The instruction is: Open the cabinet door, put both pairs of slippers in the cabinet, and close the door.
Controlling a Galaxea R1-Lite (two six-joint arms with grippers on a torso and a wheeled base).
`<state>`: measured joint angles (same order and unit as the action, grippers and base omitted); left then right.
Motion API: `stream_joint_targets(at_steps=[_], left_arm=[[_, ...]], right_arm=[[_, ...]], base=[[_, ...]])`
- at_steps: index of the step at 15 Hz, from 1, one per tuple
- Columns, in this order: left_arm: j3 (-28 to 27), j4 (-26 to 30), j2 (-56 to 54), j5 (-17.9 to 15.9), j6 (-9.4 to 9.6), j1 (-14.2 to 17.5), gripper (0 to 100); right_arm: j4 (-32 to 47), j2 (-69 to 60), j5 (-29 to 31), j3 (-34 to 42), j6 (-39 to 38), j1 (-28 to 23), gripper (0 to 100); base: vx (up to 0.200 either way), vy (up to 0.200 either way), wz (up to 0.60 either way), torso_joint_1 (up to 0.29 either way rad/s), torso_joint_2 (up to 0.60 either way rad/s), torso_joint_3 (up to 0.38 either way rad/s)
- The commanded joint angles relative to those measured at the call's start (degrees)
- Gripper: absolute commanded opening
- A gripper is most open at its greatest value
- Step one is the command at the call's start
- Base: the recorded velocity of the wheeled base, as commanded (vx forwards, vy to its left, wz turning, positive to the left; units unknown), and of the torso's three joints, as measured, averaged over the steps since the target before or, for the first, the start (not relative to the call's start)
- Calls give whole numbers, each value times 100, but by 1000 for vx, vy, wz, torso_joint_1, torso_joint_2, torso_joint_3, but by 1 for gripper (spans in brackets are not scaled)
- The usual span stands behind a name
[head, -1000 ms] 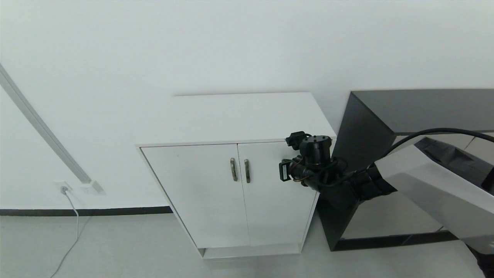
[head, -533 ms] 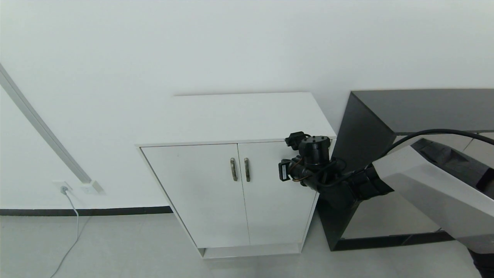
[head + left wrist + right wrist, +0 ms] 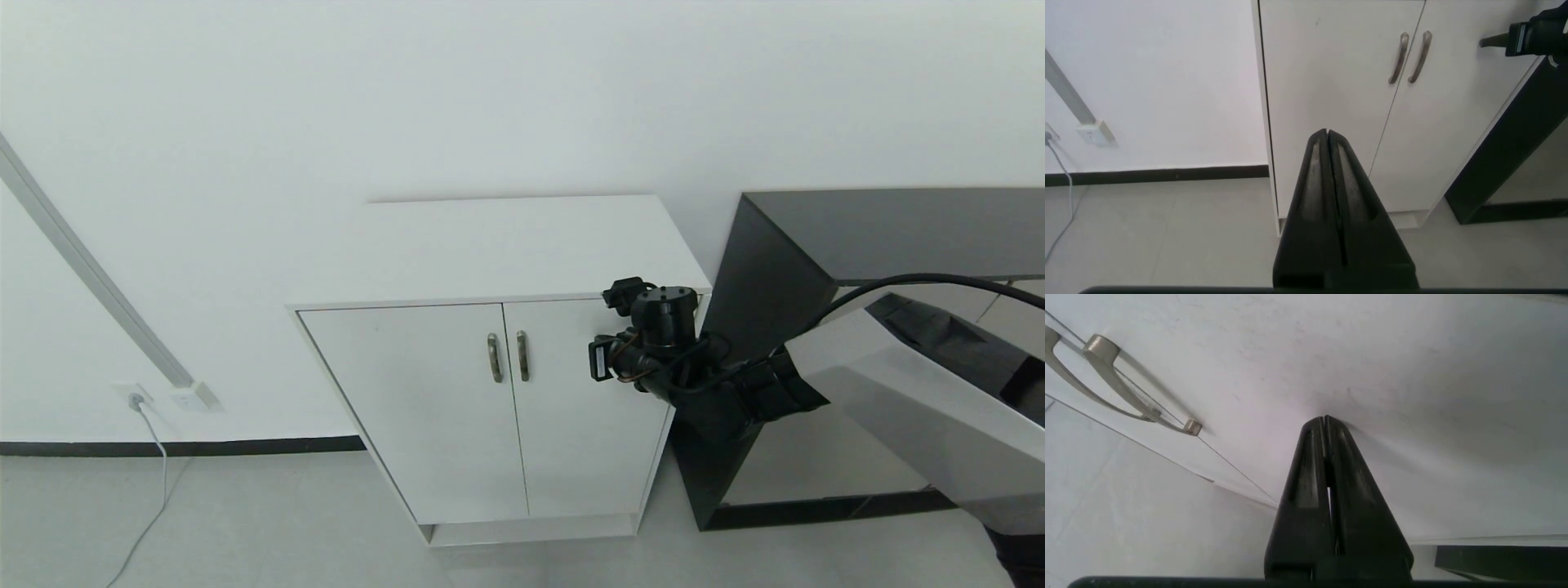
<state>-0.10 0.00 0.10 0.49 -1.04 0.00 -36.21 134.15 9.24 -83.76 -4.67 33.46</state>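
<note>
The cabinet (image 3: 522, 245) is white and low and stands against the white wall, with a flat top, a recessed plinth and two plain doors. A black unit (image 3: 816, 245) stands just beside it on my right. Both doors are closed, the left door (image 3: 424, 408) and right door (image 3: 584, 441) meeting at a thin centre seam.

My right gripper (image 3: 1327, 423) has its fingers pressed together. Its tip is at the face of the right door, toward the hinge side and well apart from the seam. I cannot tell if it touches. My left gripper (image 3: 1327, 135) is also closed on nothing, held back from the cabinet and low, pointing at the left door.

Two slim, curved metal handles (image 3: 493, 358) stand upright on either side of the seam, near the top of the doors.

The head view gives me the cabinet's top panel. The left wrist view gives my right gripper side-on against the door. The right wrist view gives the handles' round mounting feet and faint scuffs on the door. A wall socket (image 3: 135, 400) with a grey cable is to the left.
</note>
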Motion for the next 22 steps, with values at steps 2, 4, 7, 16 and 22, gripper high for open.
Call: stream_joint_targets(at_steps=[2, 4, 7, 16, 22], left_arm=[[1, 0, 8, 4, -2, 0, 0], [1, 0, 8, 4, -2, 0, 0], [1, 0, 8, 4, -2, 0, 0], [1, 0, 8, 4, -2, 0, 0], [1, 0, 8, 4, -11, 0, 0]], right_arm=[[0, 6, -1, -35, 1, 2, 0], [-9, -38, -1, 18, 1, 11, 0], [-44, -459, 8, 554, -8, 46, 0], [-44, -3237, 1089, 3472, -52, -543, 0], [-36, -5320, 1396, 5449, 10, -1931, 0]], base=[[0, 0, 0, 0, 0, 0], [0, 0, 0, 0, 0, 0], [0, 0, 0, 0, 0, 0], [0, 0, 0, 0, 0, 0], [0, 0, 0, 0, 0, 0]])
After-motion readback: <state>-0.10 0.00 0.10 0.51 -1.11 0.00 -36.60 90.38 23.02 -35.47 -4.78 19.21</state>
